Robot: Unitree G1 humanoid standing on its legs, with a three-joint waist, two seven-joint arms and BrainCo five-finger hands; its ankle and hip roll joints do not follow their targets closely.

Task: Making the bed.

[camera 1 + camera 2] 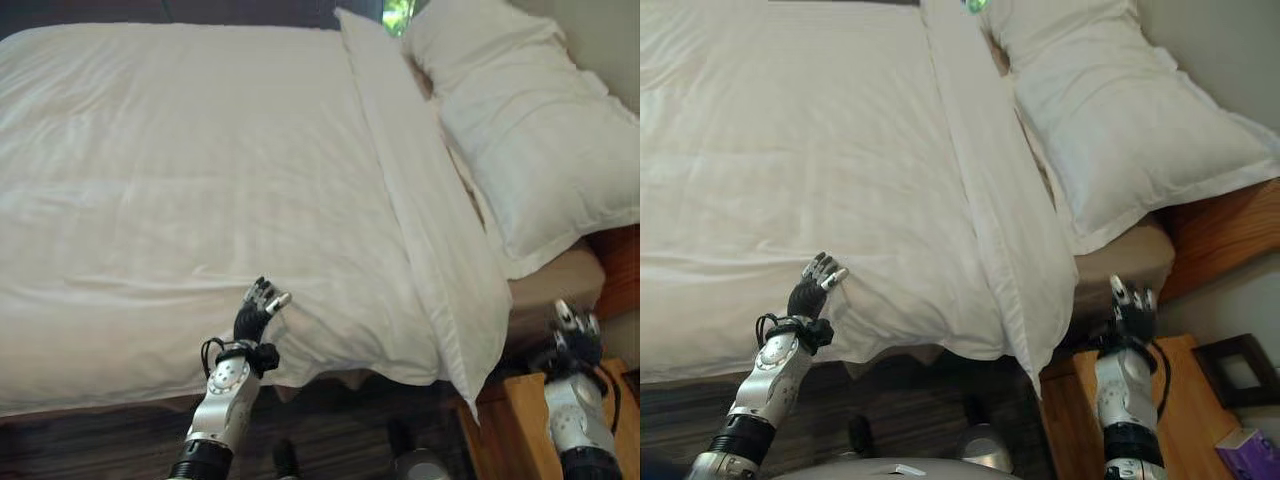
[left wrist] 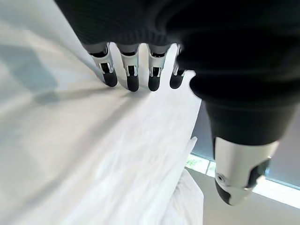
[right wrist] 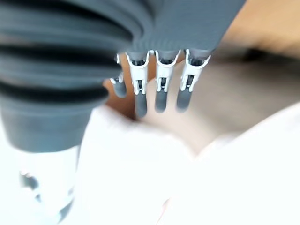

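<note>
A white duvet [image 1: 180,180] covers the bed, its top edge folded back into a long band [image 1: 420,200] that hangs off the near corner. Two white pillows [image 1: 530,130] lie at the head, on the right. My left hand [image 1: 256,312] rests against the duvet's near edge with straight fingers [image 2: 131,75], holding nothing. My right hand [image 1: 1132,305] hovers by the bed's near corner, below the pillows, over the bare mattress edge [image 1: 1120,262]. Its fingers [image 3: 159,89] are straight and empty.
A wooden nightstand [image 1: 1185,400] stands under my right arm, with a dark frame [image 1: 1238,370] and a purple box [image 1: 1250,450] on it. A wooden headboard [image 1: 1220,230] runs behind the pillows. Dark wood floor [image 1: 100,440] lies along the bed's near side.
</note>
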